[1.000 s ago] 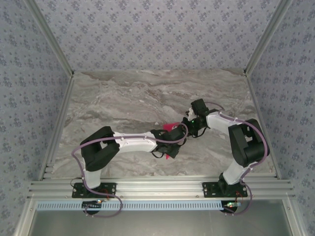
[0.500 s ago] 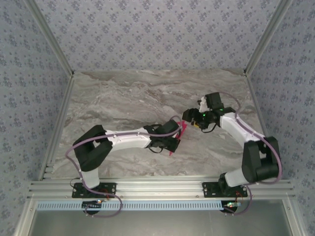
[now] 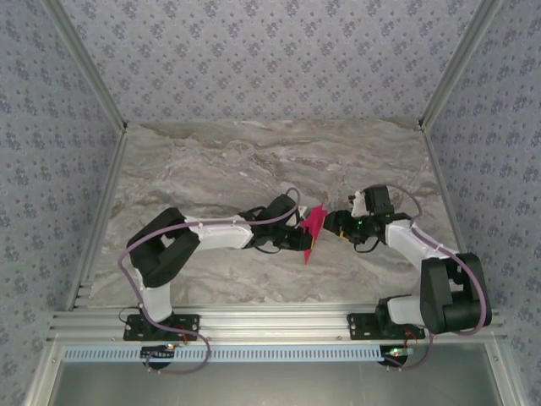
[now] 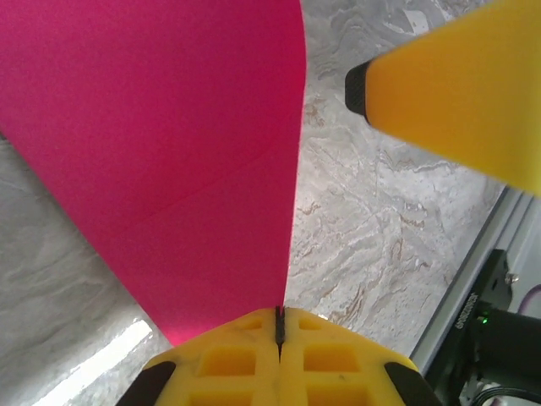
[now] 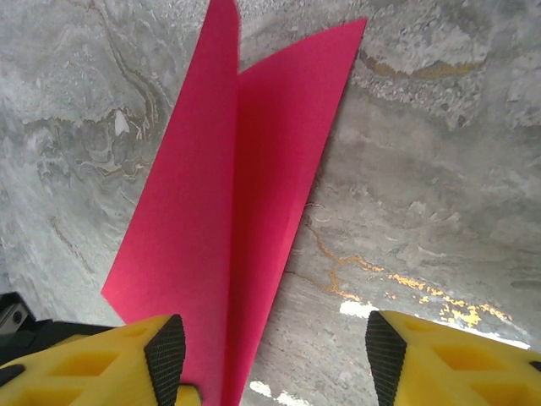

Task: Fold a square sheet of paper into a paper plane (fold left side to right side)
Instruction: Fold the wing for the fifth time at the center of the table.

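The square sheet of paper (image 3: 314,227) is magenta-pink and folded into a narrow pointed shape with a centre crease. It is held up above the marble table near the middle. My left gripper (image 3: 300,238) is shut on its left edge. In the left wrist view the paper (image 4: 169,144) rises out of the closed seam of the left gripper (image 4: 279,311). My right gripper (image 3: 336,227) is just right of the paper and open. In the right wrist view two flaps of the paper (image 5: 245,194) lie between the fingers of the right gripper (image 5: 275,359), close to the left pad (image 5: 166,353).
A yellow finger of the right gripper (image 4: 456,89) reaches into the left wrist view's upper right. The marble table (image 3: 211,169) is bounded by patterned walls on three sides. An aluminium rail (image 3: 270,321) runs along the near edge.
My left arm has carried the paper up and to the right. The right gripper has opened, moved slightly to the right, and begun to close on the paper.
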Tool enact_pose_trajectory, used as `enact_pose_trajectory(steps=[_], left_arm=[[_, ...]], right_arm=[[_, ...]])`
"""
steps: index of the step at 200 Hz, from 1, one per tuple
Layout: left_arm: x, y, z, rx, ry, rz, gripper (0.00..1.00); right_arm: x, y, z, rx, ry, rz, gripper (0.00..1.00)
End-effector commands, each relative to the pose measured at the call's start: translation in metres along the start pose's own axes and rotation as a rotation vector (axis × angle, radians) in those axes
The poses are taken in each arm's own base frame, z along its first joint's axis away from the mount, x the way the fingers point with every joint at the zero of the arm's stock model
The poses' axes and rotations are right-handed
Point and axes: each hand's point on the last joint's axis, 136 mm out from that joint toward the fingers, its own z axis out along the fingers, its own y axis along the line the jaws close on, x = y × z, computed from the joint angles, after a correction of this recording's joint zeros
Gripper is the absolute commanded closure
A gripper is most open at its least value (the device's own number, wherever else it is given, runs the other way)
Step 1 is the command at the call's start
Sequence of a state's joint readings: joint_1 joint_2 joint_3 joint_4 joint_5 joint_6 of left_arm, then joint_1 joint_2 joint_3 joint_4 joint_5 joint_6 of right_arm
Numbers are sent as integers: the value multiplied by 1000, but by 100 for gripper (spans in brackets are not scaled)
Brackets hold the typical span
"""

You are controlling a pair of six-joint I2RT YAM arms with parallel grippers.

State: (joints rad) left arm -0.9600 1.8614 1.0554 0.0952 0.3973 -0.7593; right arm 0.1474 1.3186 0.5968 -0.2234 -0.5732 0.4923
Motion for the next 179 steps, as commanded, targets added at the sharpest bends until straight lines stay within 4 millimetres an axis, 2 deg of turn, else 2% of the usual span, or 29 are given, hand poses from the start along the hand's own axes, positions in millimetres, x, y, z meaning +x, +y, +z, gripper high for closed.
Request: enact_pose_trajectory(steps=[1,57,179], left_arm=[[-3,-5,6,87,7,-59,100],[-7,1,12,158,-8,-152,100],[-9,9,15,203,-26,-225,100]], right_arm=[[-7,7,5,-93,-53,-40,40],[0,0,16,-135,-54,-45,42],[-19,8,36,-213,-72,-6,49]])
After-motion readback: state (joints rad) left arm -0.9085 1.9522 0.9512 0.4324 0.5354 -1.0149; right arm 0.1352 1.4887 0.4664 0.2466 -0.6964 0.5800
